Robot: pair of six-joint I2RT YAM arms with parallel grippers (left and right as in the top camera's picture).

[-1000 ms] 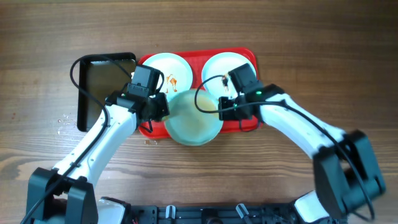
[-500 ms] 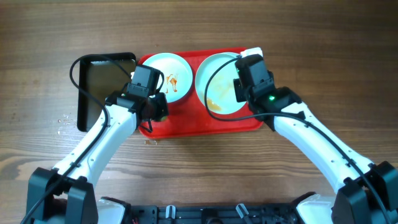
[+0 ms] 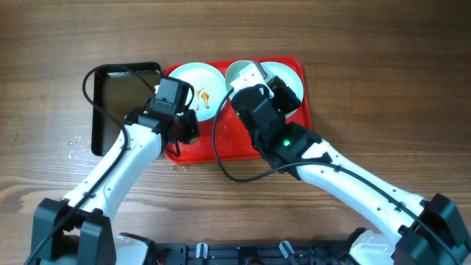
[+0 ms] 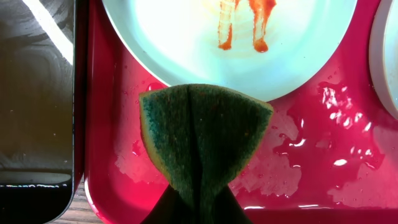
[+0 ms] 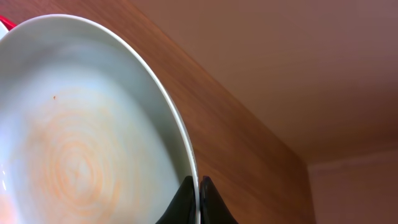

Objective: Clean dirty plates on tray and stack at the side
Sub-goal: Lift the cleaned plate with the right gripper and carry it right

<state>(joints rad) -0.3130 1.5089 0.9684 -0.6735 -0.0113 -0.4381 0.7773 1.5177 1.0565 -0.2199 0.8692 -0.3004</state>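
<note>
The red tray (image 3: 243,149) holds a plate (image 3: 193,81) with orange-brown sauce streaks at the left and another plate (image 3: 291,76) at the right, partly hidden by my right arm. My right gripper (image 3: 249,82) is shut on the rim of a third plate (image 3: 239,72), held tilted on edge above the tray. The right wrist view shows this plate (image 5: 81,143) with faint orange rings, its rim pinched by the gripper (image 5: 199,190). My left gripper (image 4: 193,208) is shut on a green sponge (image 4: 202,137), just in front of the streaked plate (image 4: 230,37) over the wet tray (image 4: 311,155).
A black metal pan (image 3: 121,92) lies against the tray's left side and shows in the left wrist view (image 4: 37,93). Water drops lie on the wooden table (image 3: 73,140) to the left of the pan and at the tray's front left corner.
My right arm carried its plate from the tray's front edge back over the tray and turned it up on edge. The left arm and sponge stayed still.
</note>
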